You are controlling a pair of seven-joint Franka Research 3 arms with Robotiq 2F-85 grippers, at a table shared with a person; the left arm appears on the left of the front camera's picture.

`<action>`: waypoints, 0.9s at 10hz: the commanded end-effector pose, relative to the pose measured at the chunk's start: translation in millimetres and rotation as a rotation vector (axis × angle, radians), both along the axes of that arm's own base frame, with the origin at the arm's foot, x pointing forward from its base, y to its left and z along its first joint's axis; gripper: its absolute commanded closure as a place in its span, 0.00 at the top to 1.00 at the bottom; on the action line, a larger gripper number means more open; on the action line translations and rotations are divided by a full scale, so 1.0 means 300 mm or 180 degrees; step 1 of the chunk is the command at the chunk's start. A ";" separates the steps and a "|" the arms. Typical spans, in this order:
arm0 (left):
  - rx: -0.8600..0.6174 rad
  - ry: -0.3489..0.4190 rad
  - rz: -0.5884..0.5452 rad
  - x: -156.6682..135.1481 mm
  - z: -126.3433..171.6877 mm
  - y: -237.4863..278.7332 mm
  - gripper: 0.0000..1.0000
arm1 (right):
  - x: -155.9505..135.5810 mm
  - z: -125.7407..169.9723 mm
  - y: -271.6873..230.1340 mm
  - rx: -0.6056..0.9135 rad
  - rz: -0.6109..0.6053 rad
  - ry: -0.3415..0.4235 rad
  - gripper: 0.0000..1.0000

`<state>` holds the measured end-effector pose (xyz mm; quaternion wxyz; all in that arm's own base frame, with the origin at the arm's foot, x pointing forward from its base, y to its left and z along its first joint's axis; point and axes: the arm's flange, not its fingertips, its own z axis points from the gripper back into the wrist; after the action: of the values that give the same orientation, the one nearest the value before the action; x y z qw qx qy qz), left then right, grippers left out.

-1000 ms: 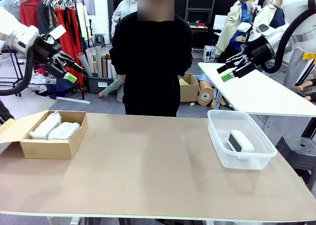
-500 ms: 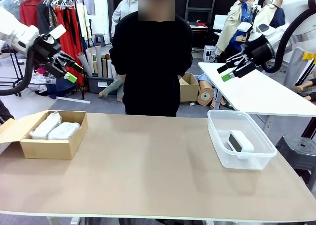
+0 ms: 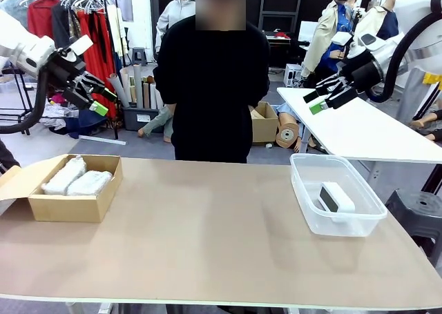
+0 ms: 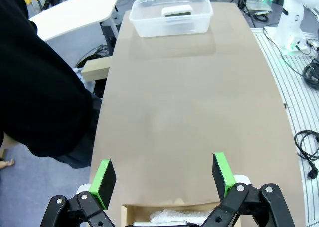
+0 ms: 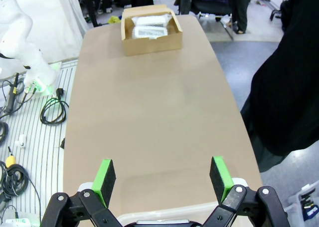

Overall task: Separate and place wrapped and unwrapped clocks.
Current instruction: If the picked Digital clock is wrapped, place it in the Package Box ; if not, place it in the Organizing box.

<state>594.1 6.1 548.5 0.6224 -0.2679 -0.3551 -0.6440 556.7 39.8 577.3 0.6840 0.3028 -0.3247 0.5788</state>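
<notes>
overhead, jaws wide, table [image 3: 207, 238] middle bare

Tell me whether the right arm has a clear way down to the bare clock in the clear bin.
Probably yes: the right gripper hangs open above the lidless clear bin, and nothing covers the bare clock.

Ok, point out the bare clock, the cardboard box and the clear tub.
bare clock [image 3: 335, 196], front view, white top face.
cardboard box [image 3: 65, 208], front view, near wall.
clear tub [image 3: 312, 212], front view, near-left wall.

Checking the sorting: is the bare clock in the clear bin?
Yes: the bare clock lies inside the clear bin, alone.
</notes>
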 end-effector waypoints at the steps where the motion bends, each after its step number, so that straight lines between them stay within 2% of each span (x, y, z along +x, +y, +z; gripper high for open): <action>1: -0.0003 -0.0029 -0.0009 -0.004 0.006 0.003 1.00 | -0.001 0.006 0.001 0.0007 0.0000 -0.0011 1.00; 9: -0.0003 -0.0029 -0.0009 -0.004 0.006 0.003 1.00 | -0.001 0.006 0.001 0.0007 0.0000 -0.0011 1.00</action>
<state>594.1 6.1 548.5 0.6224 -0.2679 -0.3551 -0.6440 556.7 39.8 577.3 0.6840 0.3028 -0.3247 0.5788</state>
